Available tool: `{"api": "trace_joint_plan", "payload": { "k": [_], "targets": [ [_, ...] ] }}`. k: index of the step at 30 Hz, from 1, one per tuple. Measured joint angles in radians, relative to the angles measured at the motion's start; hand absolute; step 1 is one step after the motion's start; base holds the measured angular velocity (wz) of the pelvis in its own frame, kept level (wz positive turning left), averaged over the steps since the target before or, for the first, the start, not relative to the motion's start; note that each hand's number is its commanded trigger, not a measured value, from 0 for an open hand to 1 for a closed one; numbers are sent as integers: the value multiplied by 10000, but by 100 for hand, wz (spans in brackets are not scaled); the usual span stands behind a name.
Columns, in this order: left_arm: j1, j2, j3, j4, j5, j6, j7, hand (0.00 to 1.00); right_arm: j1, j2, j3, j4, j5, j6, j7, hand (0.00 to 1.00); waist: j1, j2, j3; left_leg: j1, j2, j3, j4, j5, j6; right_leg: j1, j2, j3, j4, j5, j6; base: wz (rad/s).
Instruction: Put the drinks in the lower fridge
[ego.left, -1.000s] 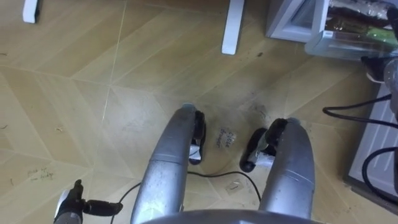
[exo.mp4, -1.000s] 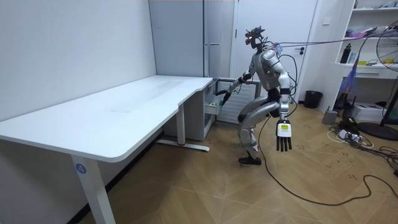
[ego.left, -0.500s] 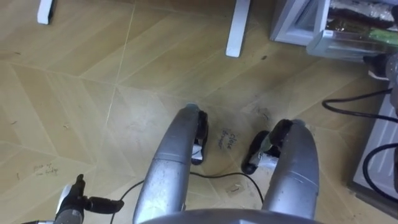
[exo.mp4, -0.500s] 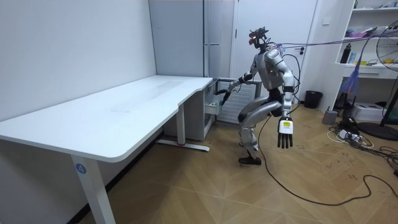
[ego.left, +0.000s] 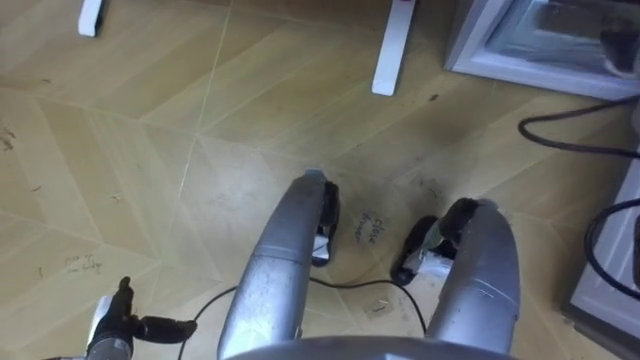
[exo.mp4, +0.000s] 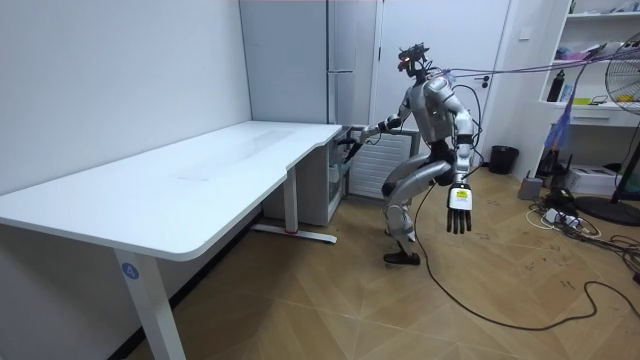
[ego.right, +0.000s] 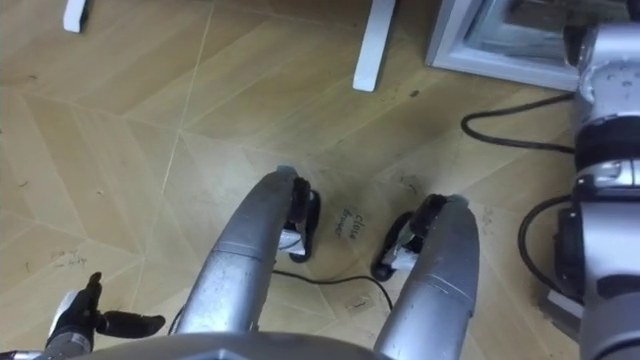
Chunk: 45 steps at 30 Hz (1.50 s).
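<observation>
**Right hand at the lower fridge, left hand idle**

Robot stands with knees bent, facing the fridge (exo.mp4: 300, 60) beside the white desk (exo.mp4: 200, 170). Right hand (exo.mp4: 350, 140) reaches forward to the front of the lower fridge drawer (ego.right: 510, 35). Cannot tell whether it touches, but its fingers are open. Left hand (exo.mp4: 458, 205) hangs low by the thigh, fingers straight, carrying nothing. The drawer lies ahead of it and across the body, well apart. Drinks: none in the left hand; drawer contents too blurred to read. Drawer front runs crosswise to the reaching arm. Judgement: the right hand is much the nearer, so any push or pull on the drawer falls to it, along the arm's own line.
</observation>
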Motion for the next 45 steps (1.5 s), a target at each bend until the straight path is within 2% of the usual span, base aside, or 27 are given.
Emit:
{"api": "trace_joint_plan", "payload": {
  "k": [3,5,11,16,19,22,25,27,28,31,34,37,38,39,41,44,45],
  "targets": [
    [72,11,-218,14,-12,90,-29,0,-2,190,28,-610,9,-92,514,0,31,-9,5,41,17,-55,5,-45,-70,90,13,-58,1,-53,-77,-1],
    [38,39,-358,-29,6,197,-175,0,-1,427,16,-675,68,-146,756,0,43,-12,7,123,37,-58,2,-56,-100,133,29,-68,5,-93,-47,-5],
    [57,58,-363,-9,337,198,-619,0,3,705,1,-785,218,-495,755,0,73,-17,10,186,37,-244,-14,-22,-218,350,27,-278,0,-182,-174,5],
    [126,67,-389,-33,346,198,-853,0,2,875,-19,-774,261,-616,831,0,80,-34,21,224,57,-344,-53,2,-290,439,27,-403,-25,-226,-242,3],
    [133,82,-410,-34,343,202,-874,0,4,909,-15,-736,267,-611,852,0,77,-49,30,305,75,-354,-171,21,-316,531,35,-455,-124,-221,-253,0],
    [193,255,-440,-73,342,214,-907,0,6,956,-13,-421,267,-480,979,0,67,-68,40,451,201,-372,-293,21,-317,764,138,-576,-334,-213,-256,0],
    [239,352,-436,-149,345,293,-908,0,17,964,-15,-208,267,-376,1216,0,24,-62,36,536,205,-437,-468,42,-324,916,172,-683,-556,-167,-228,0],
    [239,373,-437,-206,327,347,-911,0,17,960,-10,-5,260,-341,1562,0,-3,-61,36,593,223,-445,-526,67,-280,967,201,-725,-663,-73,-307,0],
    [241,392,-439,-195,334,366,-933,0,23,961,6,275,259,-170,1873,0,-101,-74,44,691,227,-445,-578,75,-263,1092,207,-755,-745,-51,-291,0],
    [241,404,-456,-203,309,432,-1068,0,19,942,10,1495,159,373,3023,0,-104,-93,57,1120,363,-437,-810,43,-198,1603,404,-837,-1150,17,-141,-4],
    [243,502,-585,-253,154,509,-1090,0,85,723,145,2653,-309,890,4006,0,-144,-160,96,1616,395,-452,-1232,61,-155,2169,506,-971,-1685,108,20,0],
    [228,745,-653,-134,-186,526,-1090,0,579,458,594,3591,-1323,1283,5243,0,-150,-250,109,2134,563,-443,-1718,88,-106,2788,806,-1075,-2395,282,223,-2],
    [144,771,-653,81,-291,556,-1090,0,845,429,712,3854,-1873,1363,5666,0,-181,-336,108,2422,550,-431,-2007,110,-80,3062,872,-1111,-2702,364,273,-6],
    [63,752,-656,203,-291,581,-1097,0,981,402,746,4006,-2218,1417,5869,0,-203,-355,106,2566,540,-431,-2140,121,-65,3220,912,-1134,-2847,403,304,0],
    [-60,703,-652,407,-491,627,-1091,0,1759,319,796,4606,-3004,1653,6573,0,-219,-375,109,3204,604,-430,-2617,131,-35,3912,1142,-1177,-3522,540,513,-3],
    [-175,579,-667,674,-492,706,-1103,0,2321,307,827,5618,-4296,2019,6903,0,-251,-372,106,3950,746,-306,-3264,158,27,4650,1437,-1158,-4416,833,677,-18],
    [-249,569,-667,750,-489,710,-1115,0,2406,307,838,5795,-4613,2029,6977,0,-268,-366,106,4058,762,-299,-3378,171,46,4761,1478,-1171,-4579,898,692,-19]
  ]
}}
